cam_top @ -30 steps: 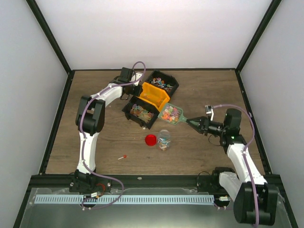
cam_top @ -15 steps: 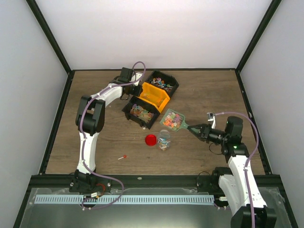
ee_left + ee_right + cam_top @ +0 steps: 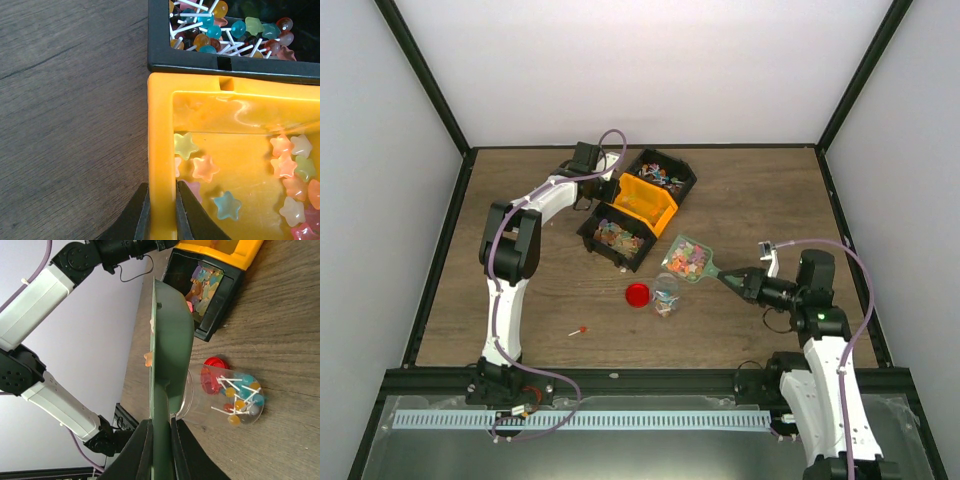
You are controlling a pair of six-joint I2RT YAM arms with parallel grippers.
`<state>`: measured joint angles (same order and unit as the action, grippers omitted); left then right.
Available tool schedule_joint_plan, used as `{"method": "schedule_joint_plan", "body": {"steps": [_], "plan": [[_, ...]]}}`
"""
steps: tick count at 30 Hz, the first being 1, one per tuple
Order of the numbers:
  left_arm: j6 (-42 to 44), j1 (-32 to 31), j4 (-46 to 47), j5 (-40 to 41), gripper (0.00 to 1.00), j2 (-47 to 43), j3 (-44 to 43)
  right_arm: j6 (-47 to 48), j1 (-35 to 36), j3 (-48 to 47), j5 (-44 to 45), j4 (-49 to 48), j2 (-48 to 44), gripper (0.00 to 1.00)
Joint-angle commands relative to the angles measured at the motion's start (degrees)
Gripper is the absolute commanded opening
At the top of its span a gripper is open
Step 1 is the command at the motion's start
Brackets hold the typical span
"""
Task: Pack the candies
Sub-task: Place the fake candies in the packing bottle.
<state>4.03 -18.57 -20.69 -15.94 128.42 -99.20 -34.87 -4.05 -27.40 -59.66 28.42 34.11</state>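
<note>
- My left tool [image 3: 161,212] is pinched on the side wall of the orange bin [image 3: 240,150], one finger outside and one inside. I judge this grip is there to steady the bin, which sits propped between the two black bins [image 3: 617,236].
- A few star-shaped candies [image 3: 205,167] lie loose on the orange bin's floor. The black bin behind it holds lollipops on white sticks.
- My right tool [image 3: 159,440] is pressed together on the handle of the green scoop [image 3: 172,335]. From above, the scoop's bowl is loaded with mixed sweets and hangs just above and behind the jar [image 3: 666,293].
- In the right wrist view the scoop's front lip is well away from the jar's open mouth. The line-up for a pour looks still to come, with the handle end raised so the load slides forward.
- The jar already has several lollipops at its bottom, so I'd call packing under way but far from full.
- The red lid [image 3: 637,294] lies on the desk [image 3: 520,300] just beside the jar, off and out of the pour path.
- One stray lollipop [image 3: 582,330] lies alone on the desk, well apart from the jar.
- My worry is that the scoop is wider than the jar mouth, so a fast tilt could spill sweets.
</note>
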Motion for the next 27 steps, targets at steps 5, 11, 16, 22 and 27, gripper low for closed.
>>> {"method": "schedule_joint_plan", "body": {"steps": [5, 11, 16, 22, 27], "plan": [[0.0, -0.1, -3.7, 0.1, 0.04, 1.8, 1.2, 1.6, -0.3, -2.6, 0.5, 4.3, -4.8, 0.01], [0.0, -0.1, -3.7, -0.2, 0.04, 2.1, 1.0, 5.0, -0.3, -3.3, 2.4, 8.7, -5.8, 0.01], [0.0, -0.1, -3.7, -0.2, 0.04, 2.0, 1.0, 9.7, -0.3, -6.4, 6.2, 14.2, -5.5, 0.01], [0.0, -0.1, -3.9, -0.3, 0.04, 2.3, 0.9, 12.4, -0.3, -8.1, 8.5, 17.1, -5.6, 0.01], [0.0, -0.1, -3.9, -0.4, 0.04, 2.4, 1.0, 12.9, -0.3, -8.1, 7.6, 17.8, -6.0, 0.01]]}}
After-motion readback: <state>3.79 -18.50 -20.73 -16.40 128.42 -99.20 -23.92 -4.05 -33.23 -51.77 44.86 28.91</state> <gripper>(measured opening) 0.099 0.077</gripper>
